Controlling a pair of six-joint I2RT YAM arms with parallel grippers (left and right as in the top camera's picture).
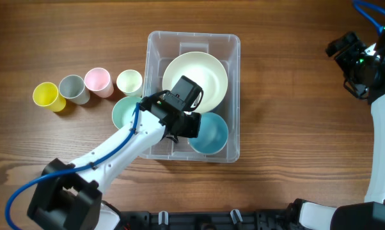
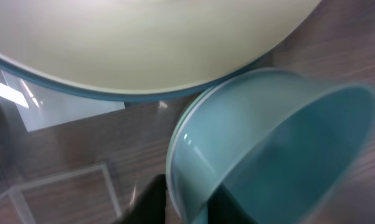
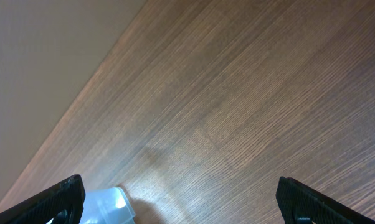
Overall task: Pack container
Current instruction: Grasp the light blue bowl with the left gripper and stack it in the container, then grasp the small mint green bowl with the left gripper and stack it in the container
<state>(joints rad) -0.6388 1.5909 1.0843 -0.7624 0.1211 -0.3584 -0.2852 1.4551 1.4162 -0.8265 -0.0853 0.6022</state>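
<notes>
Clear container (image 1: pixel 235 96) at centre of worktop (image 1: pixel 295 140), upright with open top facing up. In far part of container: large cream bowl (image 1: pixel 208 69), mouth up, spanning most of the width. In near right corner of container: blue bowl (image 1: pixel 213 134), with far rim right against the cream bowl; seen tilted in the left wrist view, with the cream bowl's inside showing close beyond it. Left end effector (image 2: pixel 189 203) down inside container, at near left side of blue bowl and closed on its rim, with dark fingers (image 2: pixel 151 200) set either side of the bowl wall, one outside and one inside. Left arm (image 1: pixel 116 150) reaching in from near left, across the container's near left corner. On worktop just beside container's left wall: mint bowl (image 1: pixel 121 110), mouth up, partly covered by left arm. Left of container, a row of four cups with mouths up, each just beside the next, slanting slightly farther toward the right: yellow cup (image 1: pixel 45 96) at left end, then grey cup (image 1: pixel 73 88), pink cup (image 1: pixel 98 80) and pale cup (image 1: pixel 129 81), the last just beside the container wall. Right end effector (image 3: pixel 181 190) at far right of worktop, well apart from container, fingers spread wide, gripping nothing, over bare wood.
</notes>
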